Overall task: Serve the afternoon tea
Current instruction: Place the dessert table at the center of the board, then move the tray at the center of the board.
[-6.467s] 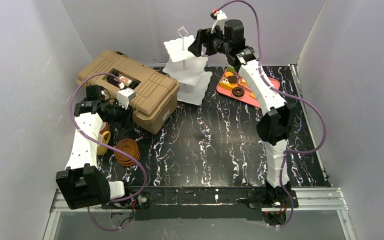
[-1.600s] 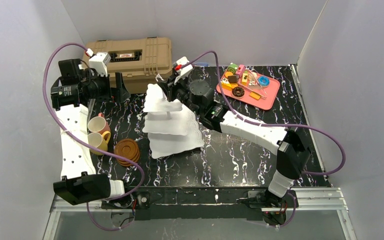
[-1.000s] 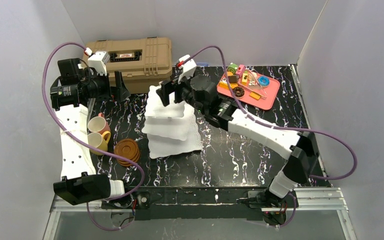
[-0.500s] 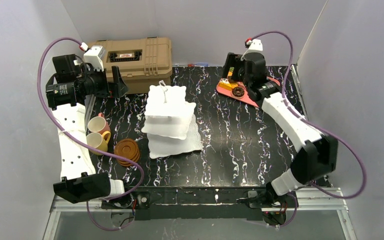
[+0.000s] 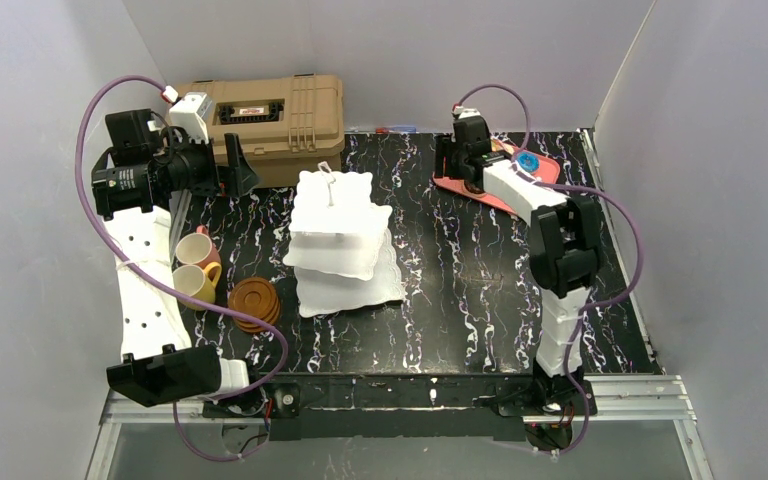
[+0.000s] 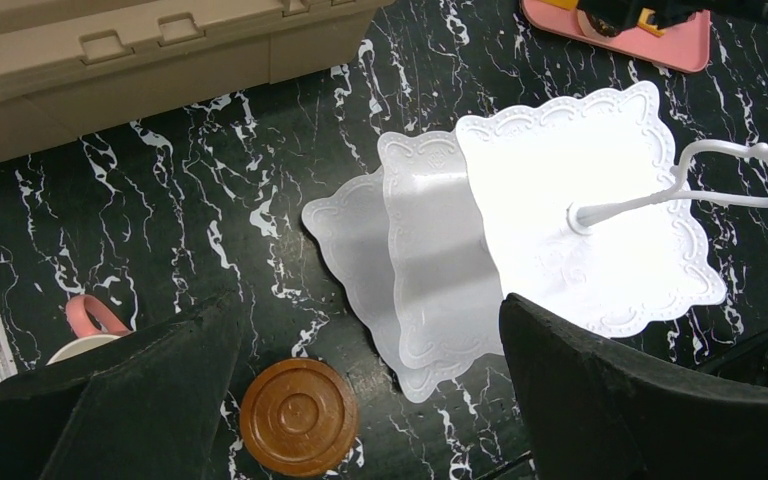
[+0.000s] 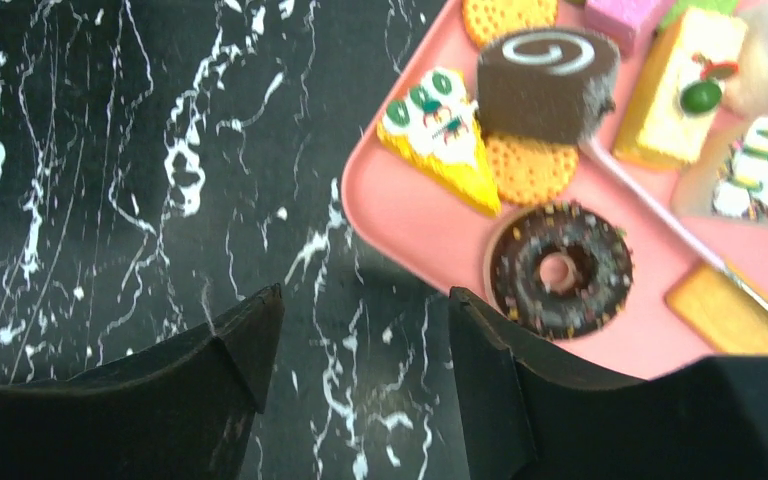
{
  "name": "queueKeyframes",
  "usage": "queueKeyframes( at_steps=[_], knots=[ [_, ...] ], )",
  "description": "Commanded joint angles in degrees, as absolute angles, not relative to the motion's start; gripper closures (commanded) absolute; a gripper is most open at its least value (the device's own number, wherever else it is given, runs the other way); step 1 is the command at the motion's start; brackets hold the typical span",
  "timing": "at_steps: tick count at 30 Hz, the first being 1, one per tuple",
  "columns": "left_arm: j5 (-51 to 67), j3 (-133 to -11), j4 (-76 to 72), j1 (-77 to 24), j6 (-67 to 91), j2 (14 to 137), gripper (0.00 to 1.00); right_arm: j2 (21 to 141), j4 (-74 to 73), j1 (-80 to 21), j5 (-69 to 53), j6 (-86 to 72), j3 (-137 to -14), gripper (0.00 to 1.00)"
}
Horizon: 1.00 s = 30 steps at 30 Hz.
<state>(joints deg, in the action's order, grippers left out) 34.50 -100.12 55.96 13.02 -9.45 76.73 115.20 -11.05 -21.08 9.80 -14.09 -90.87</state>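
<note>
Your right gripper (image 7: 360, 300) hangs spread and empty just short of the pink tray (image 7: 430, 240), toy pastries (image 7: 560, 270) right ahead of it, probably lining up a pick for the tiered stand (image 5: 335, 205) off to its left.

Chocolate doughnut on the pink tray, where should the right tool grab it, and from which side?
Come straight down on the doughnut, since it lies flat. Pinch across its outer ring from left and right, where the pink tray is bare; the round biscuit crowds the side toward the tray's middle.
</note>
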Motion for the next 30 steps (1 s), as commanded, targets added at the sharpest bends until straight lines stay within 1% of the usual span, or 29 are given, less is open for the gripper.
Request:
queueKeyframes(
  at_steps=[1, 7, 11, 20, 30],
  knots=[
    [35.94, -99.6, 57.24, 13.33, -10.67, 76.17, 0.02, 120.24, -10.15, -21.17, 9.65, -12.25, -98.81, 0.31],
    [35.76, -99.49, 57.15, 13.3, -11.26, 76.34, 0.02, 126.35, -10.15, -21.18, 8.14, -15.02, -101.43, 0.34],
    [35.27, -98.96, 56.71, 13.33, -11.75, 76.38, 0.02, 127.02, -7.2, -21.78, 7.44, -16.77, -98.63, 0.36],
    [34.81, -97.25, 55.76, 13.29, -12.14, 76.09, 0.02, 129.21, -7.27, -22.52, 7.41, -17.32, -97.89, 0.38],
    [35.67, -97.43, 55.26, 13.32, -12.03, 75.83, 0.02, 124.9, -3.35, -24.24, 7.61, -18.09, -86.26, 0.41]
  ],
)
